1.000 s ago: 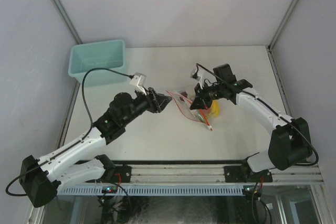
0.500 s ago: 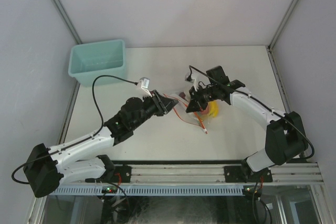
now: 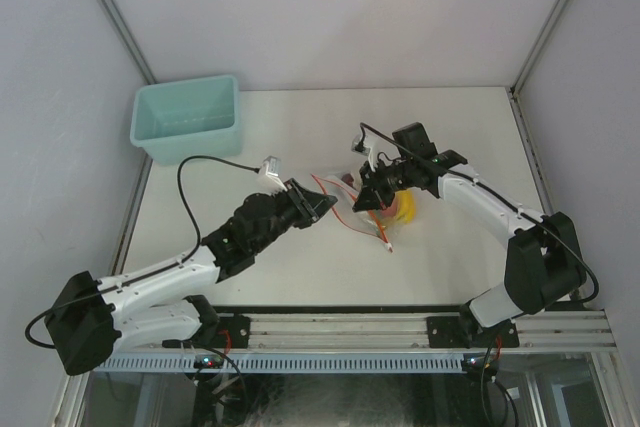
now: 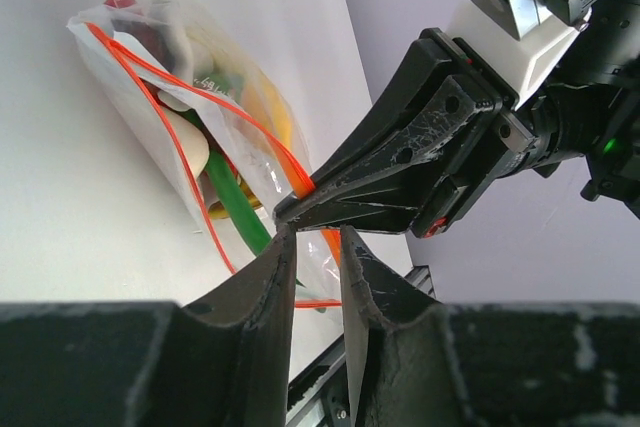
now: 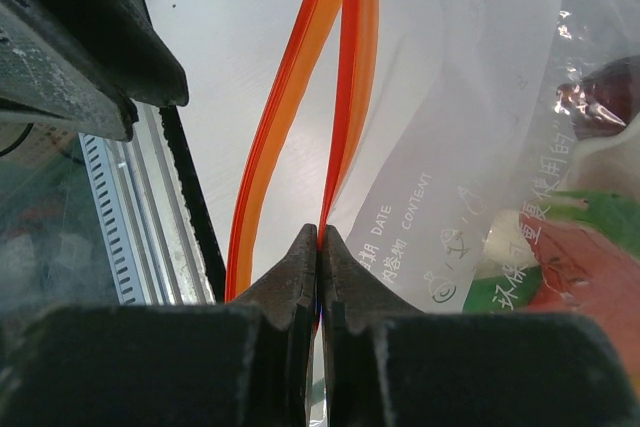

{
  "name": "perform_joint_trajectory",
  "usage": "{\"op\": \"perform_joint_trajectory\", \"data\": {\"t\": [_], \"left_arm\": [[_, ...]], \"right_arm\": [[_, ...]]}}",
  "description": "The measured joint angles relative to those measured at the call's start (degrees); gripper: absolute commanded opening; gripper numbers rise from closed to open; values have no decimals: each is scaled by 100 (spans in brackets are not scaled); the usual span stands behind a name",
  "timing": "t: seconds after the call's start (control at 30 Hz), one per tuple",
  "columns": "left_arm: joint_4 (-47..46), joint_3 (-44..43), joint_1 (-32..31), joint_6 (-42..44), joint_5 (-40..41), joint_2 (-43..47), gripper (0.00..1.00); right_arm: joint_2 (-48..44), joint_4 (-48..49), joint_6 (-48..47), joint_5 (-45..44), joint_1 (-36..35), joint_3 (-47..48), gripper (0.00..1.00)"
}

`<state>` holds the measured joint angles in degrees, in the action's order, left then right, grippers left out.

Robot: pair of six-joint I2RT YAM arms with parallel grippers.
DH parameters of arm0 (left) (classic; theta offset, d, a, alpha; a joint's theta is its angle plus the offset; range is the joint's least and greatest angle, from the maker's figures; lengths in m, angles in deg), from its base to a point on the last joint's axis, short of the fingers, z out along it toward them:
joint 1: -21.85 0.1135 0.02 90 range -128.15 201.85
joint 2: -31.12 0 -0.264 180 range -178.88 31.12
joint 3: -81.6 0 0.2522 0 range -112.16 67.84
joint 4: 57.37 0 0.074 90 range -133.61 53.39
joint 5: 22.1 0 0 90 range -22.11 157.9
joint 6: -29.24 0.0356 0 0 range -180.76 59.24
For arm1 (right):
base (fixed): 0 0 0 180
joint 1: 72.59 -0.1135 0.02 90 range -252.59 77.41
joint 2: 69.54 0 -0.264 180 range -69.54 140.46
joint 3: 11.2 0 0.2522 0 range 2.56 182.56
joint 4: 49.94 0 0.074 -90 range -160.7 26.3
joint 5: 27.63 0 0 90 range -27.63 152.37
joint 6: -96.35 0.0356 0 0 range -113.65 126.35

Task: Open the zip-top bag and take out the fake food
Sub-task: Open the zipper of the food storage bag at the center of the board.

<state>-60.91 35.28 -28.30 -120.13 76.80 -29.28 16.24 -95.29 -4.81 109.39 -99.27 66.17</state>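
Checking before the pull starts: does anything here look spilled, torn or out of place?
Nothing looks spilled or torn. The fake food sits inside the zip-top bag. Its orange zip strip is parted where the right gripper pinches one lip, which fits opening it.

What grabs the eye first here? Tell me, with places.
The clear zip-top bag of fake food lies central on the table, its red-orange strip pinched in the shut right gripper. The left gripper sits at the same mouth, tips nearly meeting the right's. A teal bin stands at the far left corner.
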Motion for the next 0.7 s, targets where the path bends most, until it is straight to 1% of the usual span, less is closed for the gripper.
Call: {"op": "perform_joint_trajectory", "data": {"t": [0.07, 0.17, 0.33, 0.5, 0.7], "left_arm": [[-70, 0, -26, -28, 0, -35, 27], [-120, -2, -35, -61, 7, -87, 24], [-153, -2, -35, -63, 107, -94, 23], [-162, -2, -35, -111, 151, -57, 18], [-188, -55, -35, -162, 146, -160, 14]], "right_arm": [[0, -7, -15, 0, 0, 0, 0], [0, -20, -37, 0, 0, 0, 0], [0, -37, -44, -11, -2, 0, 0], [-17, -35, -46, -63, -11, -2, 0], [-118, -24, -46, -105, -11, -13, 0]]}}
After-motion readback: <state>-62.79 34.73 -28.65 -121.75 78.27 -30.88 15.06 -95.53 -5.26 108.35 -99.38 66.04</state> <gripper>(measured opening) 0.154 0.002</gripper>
